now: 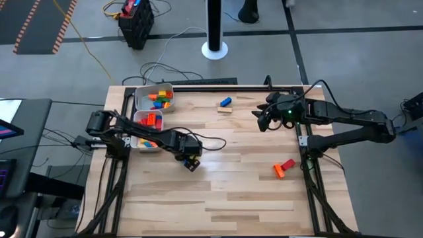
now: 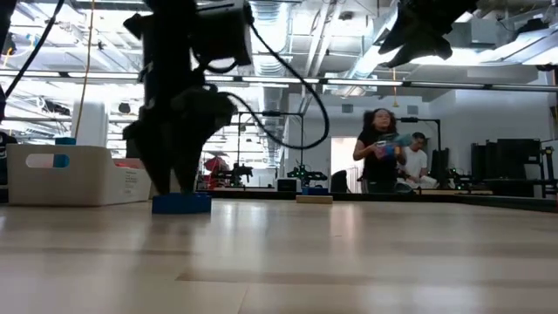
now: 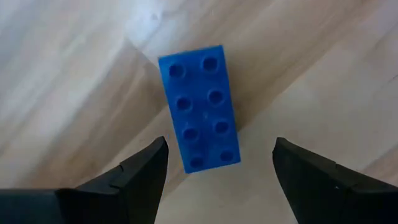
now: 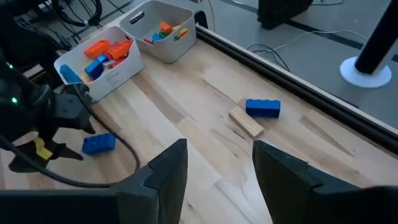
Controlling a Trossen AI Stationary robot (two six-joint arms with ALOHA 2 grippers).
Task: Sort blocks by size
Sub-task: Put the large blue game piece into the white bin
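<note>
The left gripper [image 3: 219,163] hangs spread over a blue block [image 3: 200,107] lying flat on the worktop [image 1: 225,192], just right of the near tray [image 1: 137,141]; its jaws straddle the block without touching. Since the block sits skewed between them, closing now could twist it or push it away. The right gripper [image 4: 219,163], half-spread and empty, waits at the far right to the right of another blue block [image 4: 262,107] and a tan block [image 4: 245,121].
</note>
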